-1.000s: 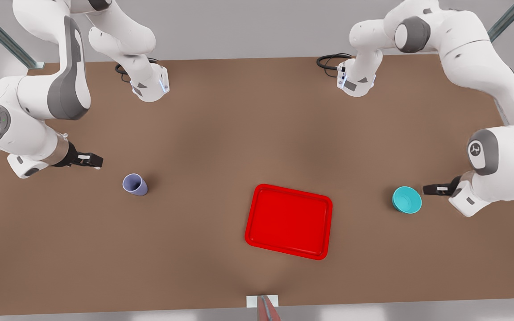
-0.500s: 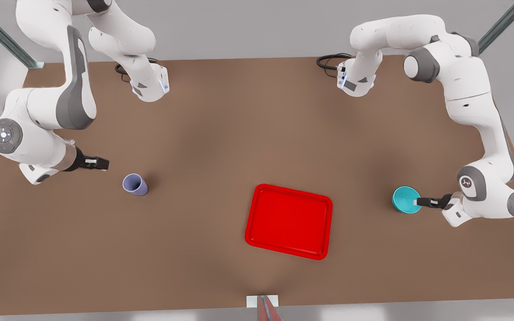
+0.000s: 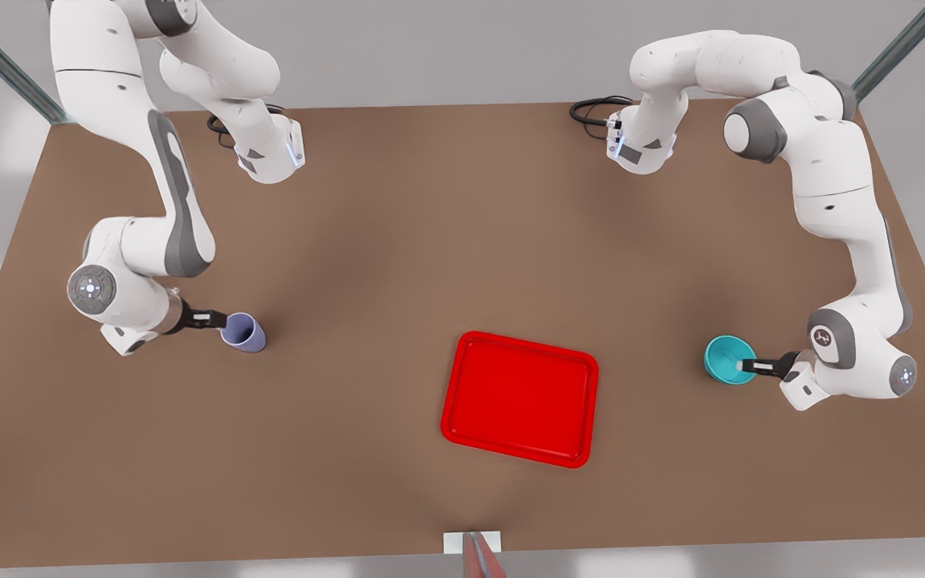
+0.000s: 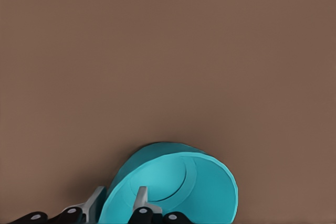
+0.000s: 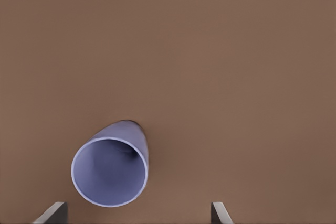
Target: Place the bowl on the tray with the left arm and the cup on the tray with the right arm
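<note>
With the left gripper straddling the small teal bowl's rim, seemingly unclenched, and the right gripper spread wide beside the pale lavender cup, both well apart from the flat red tray, either vessel could be tipped or nudged by an off-centre closure.

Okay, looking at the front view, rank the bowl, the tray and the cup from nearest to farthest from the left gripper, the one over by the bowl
1. The bowl: at the front view's right, the left gripper straddling its rim, one finger inside, one outside.
2. The tray: toward the middle of the table, apart from both grippers.
3. The cup: far across at the front view's left, beside the right gripper.
</note>
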Action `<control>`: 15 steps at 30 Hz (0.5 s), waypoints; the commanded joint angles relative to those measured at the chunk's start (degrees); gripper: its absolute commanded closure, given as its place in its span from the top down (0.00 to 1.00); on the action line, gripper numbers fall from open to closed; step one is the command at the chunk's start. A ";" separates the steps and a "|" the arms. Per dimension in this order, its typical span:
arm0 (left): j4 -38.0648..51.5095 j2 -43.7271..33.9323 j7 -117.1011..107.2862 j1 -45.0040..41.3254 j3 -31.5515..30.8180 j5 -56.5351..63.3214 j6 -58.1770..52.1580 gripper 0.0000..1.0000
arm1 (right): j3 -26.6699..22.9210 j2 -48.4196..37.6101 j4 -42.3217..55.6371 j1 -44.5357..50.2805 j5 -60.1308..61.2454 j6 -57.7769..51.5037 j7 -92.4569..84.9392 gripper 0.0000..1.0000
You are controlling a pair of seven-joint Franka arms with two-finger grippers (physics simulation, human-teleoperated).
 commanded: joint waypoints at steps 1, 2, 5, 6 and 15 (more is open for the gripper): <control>0.00 0.09 -0.09 0.00 0.00 -0.22 0.00 0.28 | 0.00 0.20 -0.02 0.08 0.26 -0.01 -0.02 1.00; 0.00 0.44 0.00 0.00 0.00 -0.30 0.09 0.28 | -0.26 0.90 -0.02 -0.53 1.58 -0.01 -0.28 1.00; 0.00 1.14 0.00 0.00 0.00 -0.92 0.79 0.28 | -0.35 0.99 -1.60 -0.53 3.08 0.60 -1.07 1.00; 0.00 1.14 0.00 0.00 0.00 -0.92 0.70 0.26 | -0.35 1.16 -2.31 -0.44 3.08 2.27 -1.16 1.00; 0.44 -0.70 -3.34 -0.44 -0.79 -2.59 -0.70 0.21 | -0.44 3.89 -6.88 -0.53 3.08 12.47 -1.77 1.00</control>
